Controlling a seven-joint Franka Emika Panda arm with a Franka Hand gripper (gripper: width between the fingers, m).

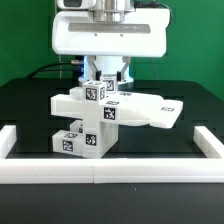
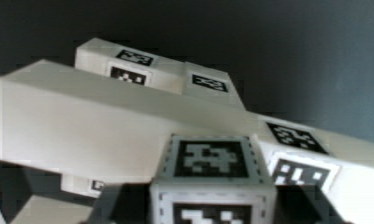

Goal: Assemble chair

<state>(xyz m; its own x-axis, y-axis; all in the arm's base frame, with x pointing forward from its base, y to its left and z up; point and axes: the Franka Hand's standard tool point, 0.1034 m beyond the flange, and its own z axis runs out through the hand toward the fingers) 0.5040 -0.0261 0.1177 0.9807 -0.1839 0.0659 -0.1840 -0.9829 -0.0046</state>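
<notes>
While my pincer (image 1: 106, 82) clamps a top block of the matte white blocky chair (image 1: 100, 115), I turn that block for joining, with the chair tipped on its front on the black desk (image 1: 30, 105).

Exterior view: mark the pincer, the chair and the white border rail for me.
pincer (image 1: 106, 81), exterior view, midway between its fingertips, at the top of the chair.
chair (image 1: 85, 140), exterior view, on the tagged front face of its lower block.
white border rail (image 1: 95, 175), exterior view, on the top of its front run.
</notes>
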